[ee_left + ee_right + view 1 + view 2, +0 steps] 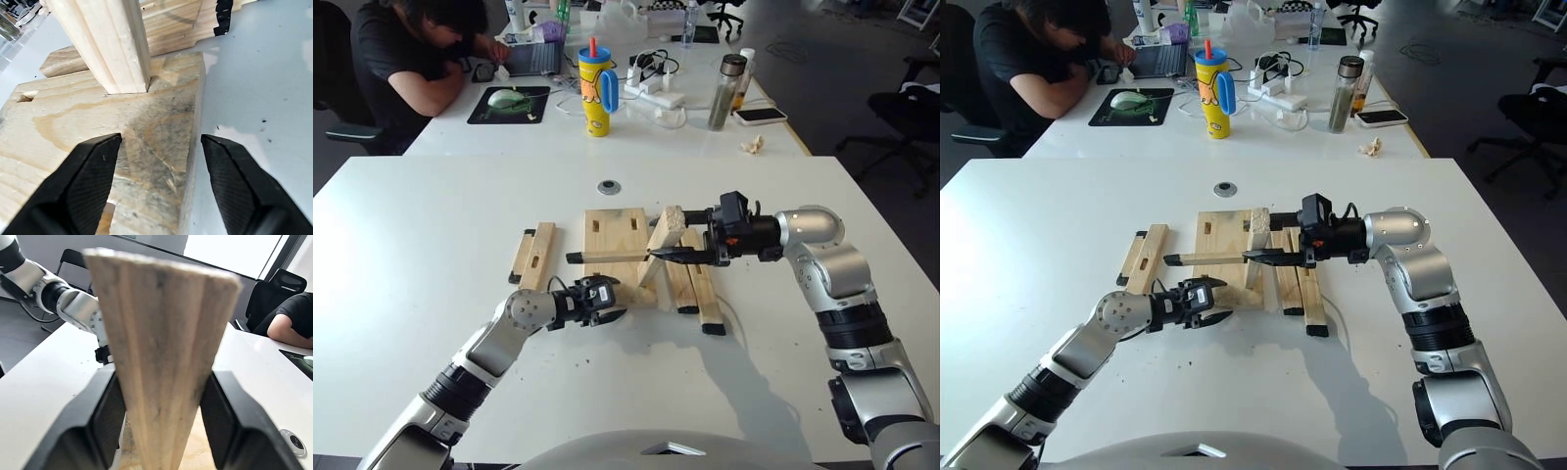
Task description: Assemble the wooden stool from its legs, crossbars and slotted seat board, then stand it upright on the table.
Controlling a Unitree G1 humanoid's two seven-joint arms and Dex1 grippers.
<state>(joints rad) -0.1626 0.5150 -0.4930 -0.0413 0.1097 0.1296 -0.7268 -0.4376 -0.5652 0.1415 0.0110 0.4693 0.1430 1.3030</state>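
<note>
My right gripper [666, 256] is pinching the leg [664, 235], foot on the seat board [612, 230] and top tilting up-right, while the left gripper [160, 147] sits spread open.

The slotted seat board [612, 233] lies flat at the middle of the white tabletop [431, 225]. A leg [668, 227] stands tilted on it, pinched by the right gripper [654, 256]. The left gripper [607, 305] rests at the board's near edge. A slotted crossbar [538, 257] lies toward the left edge, and spare legs [703, 289] (dark-capped ends) lie toward the right.
</note>
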